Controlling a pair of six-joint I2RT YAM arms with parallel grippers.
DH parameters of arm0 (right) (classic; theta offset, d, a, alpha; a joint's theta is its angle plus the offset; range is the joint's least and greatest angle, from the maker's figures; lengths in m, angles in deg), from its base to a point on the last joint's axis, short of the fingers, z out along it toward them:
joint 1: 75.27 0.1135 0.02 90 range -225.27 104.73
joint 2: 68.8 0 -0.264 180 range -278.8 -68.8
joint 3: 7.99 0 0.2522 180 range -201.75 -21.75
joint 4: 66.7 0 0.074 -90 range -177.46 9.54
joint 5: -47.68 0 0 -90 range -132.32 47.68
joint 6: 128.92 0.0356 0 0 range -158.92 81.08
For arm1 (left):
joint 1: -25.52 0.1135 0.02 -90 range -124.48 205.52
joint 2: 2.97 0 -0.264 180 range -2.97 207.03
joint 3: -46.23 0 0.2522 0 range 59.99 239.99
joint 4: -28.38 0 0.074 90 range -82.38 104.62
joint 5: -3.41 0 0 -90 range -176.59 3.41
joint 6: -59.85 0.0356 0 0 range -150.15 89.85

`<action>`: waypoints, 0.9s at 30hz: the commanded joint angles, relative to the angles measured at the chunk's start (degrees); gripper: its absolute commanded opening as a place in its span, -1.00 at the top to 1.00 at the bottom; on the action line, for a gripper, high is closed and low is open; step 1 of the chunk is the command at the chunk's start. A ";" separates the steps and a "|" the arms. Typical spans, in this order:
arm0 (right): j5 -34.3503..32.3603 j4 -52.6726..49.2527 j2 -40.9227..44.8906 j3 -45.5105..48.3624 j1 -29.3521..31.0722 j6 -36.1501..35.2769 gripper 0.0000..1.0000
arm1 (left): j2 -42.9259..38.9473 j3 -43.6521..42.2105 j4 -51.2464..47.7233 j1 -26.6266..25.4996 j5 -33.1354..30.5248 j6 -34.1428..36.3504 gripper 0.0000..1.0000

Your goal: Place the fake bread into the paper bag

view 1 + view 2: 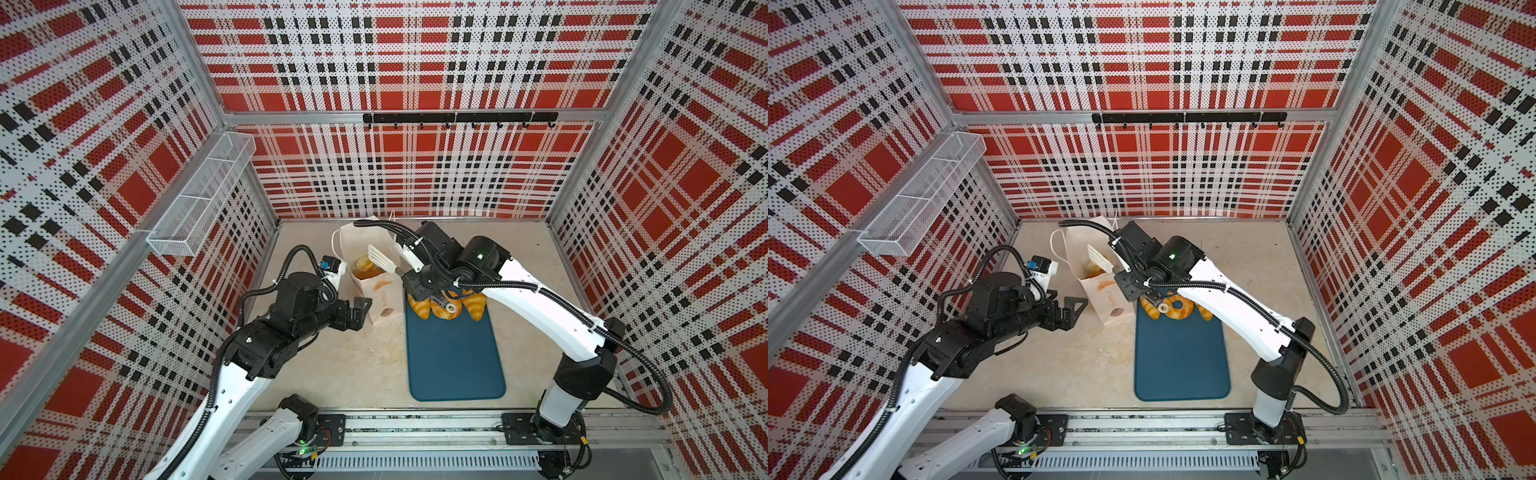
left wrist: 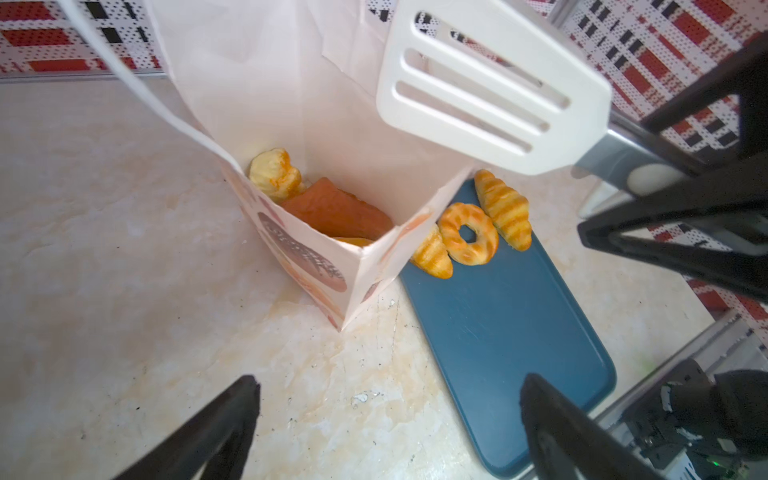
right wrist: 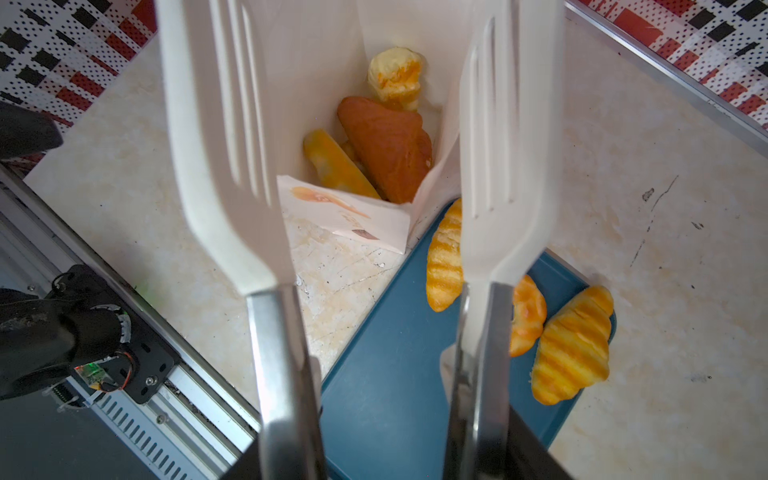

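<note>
The white paper bag stands open left of the teal tray. Inside it lie a brown loaf, a pale bun and a croissant. Two croissants and a ring doughnut sit at the tray's far end. My right gripper is shut on white slotted tongs; their blades stand apart over the bag's mouth with nothing between them. My left gripper is open, empty, beside the bag's left side.
A white wire mesh basket hangs on the left wall and a black hook rail on the back wall. The arms' metal base rail runs along the front edge. The bag's cord handle loops out leftward.
</note>
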 commanded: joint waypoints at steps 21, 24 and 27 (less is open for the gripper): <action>-8.74 0.97 23.32 23.09 -0.23 9.72 -0.13 | 6.22 0.40 7.48 -19.05 -14.49 -3.58 -0.99; -9.90 0.02 25.17 25.53 -0.38 10.67 -0.14 | 7.45 0.79 8.21 -20.48 -14.89 -4.99 -0.99; -10.50 -0.46 26.94 27.95 -1.02 11.42 -0.14 | 8.58 0.71 8.96 -21.72 -15.38 -5.28 -0.99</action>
